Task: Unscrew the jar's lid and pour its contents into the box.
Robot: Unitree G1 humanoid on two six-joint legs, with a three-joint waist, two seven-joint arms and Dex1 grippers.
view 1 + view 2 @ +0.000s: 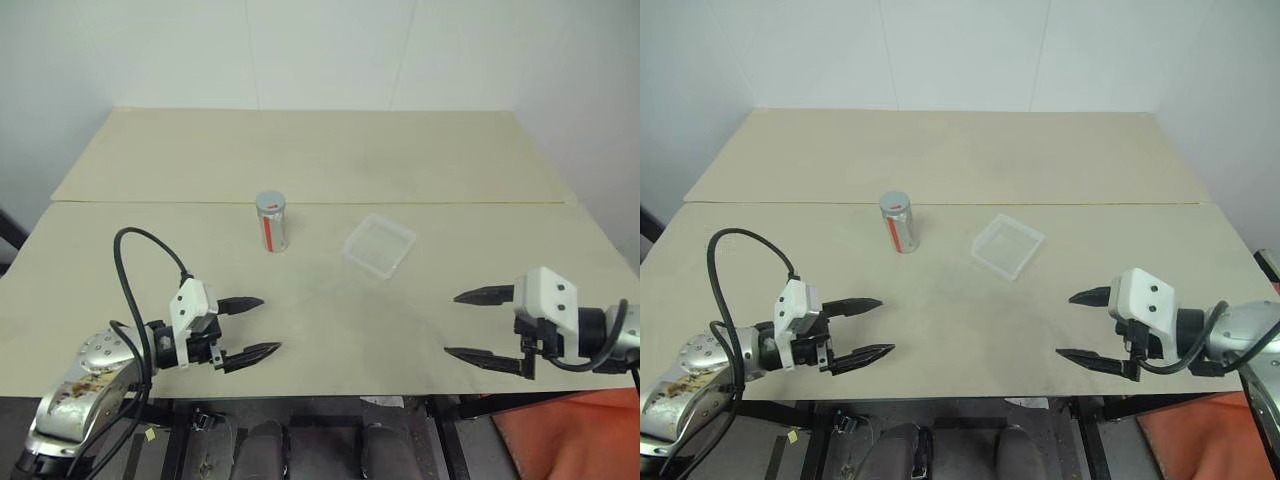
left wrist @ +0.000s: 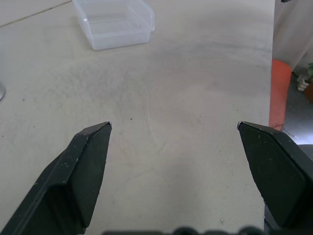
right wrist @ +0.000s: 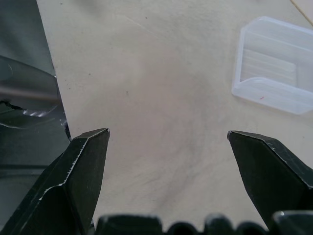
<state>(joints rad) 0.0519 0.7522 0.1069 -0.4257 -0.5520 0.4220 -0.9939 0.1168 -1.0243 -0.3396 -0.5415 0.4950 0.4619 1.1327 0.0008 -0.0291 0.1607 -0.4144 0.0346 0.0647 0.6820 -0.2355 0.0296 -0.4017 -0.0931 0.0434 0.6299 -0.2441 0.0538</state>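
The jar (image 1: 271,222) stands upright near the middle of the table (image 1: 300,150), its long axis vertical, the lid (image 1: 270,203) on top facing up. Its white label with the red stripe faces the camera, the stripe running top to bottom. The box (image 1: 380,245) lies flat just beside the jar, at about 4 o'clock from it, open side up and apart from it. It sits turned like a diamond, 1 corner pointing toward the near edge of the table.

The left gripper (image 1: 250,327) hovers over the near part of the table at about 7 o'clock from the jar, its 2 black fingers spread wide with nothing between them, pointing toward the right gripper. The right gripper (image 1: 468,325) hovers at about 4 o'clock from the box, its 2 fingers likewise spread and empty, pointing back toward the left one. Both are well apart from the jar and the box.

In the left wrist view the box (image 2: 115,22) lies ahead beyond the spread fingers (image 2: 80,178).
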